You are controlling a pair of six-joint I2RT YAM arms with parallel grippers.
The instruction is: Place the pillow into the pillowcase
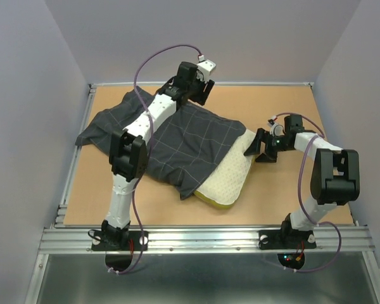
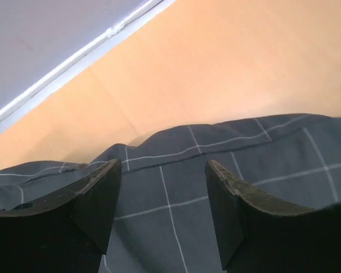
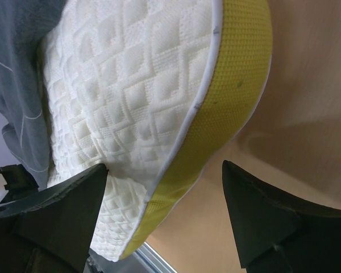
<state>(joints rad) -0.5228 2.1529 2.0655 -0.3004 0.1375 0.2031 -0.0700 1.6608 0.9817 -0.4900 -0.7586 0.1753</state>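
In the top view the pillow (image 1: pixel 231 180) lies on the surface (image 1: pixel 285 104) near centre frame. Its upper-left part is covered by the pillowcase (image 1: pixel 183 142) (inside or merely under, I cannot tell). My left jaws stand released over the cloth's upper edge, grasping nothing. My right jaws, also released, gape just beside the pillow's yellow-banded right edge.

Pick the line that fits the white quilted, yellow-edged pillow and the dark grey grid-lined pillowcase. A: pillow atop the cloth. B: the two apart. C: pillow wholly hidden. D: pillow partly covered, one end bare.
D: the dark grey grid-lined pillowcase overlaps the white quilted, yellow-edged pillow, leaving one end bare.
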